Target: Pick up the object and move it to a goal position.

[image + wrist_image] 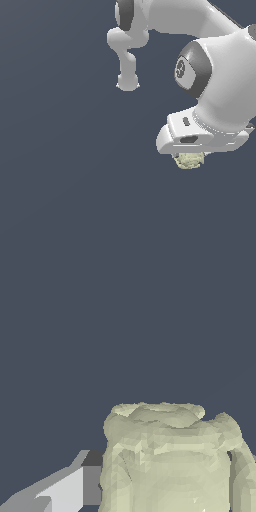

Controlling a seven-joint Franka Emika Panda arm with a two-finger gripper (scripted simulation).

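Object (pixel 189 160) — a pale, bumpy yellow-green lump — sits pinched under the white gripper (pixel 192 156) in the lower right of the exterior view; in the wrist view a grey finger (pixel 75 486) presses its side. Judging from this, the carry goes best with steady, unhurried motion — firm squeeze, no jerks — toward the goal, which is not visible.

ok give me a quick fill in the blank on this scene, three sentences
1. The small bumpy lump sitting under the white gripper is pale yellowish-____ in colour.
2. In the wrist view, a grey finger sits right ____ the lump.
3. The flat surface around the lump is dark ____-grey.

Missing words: green; beside; blue
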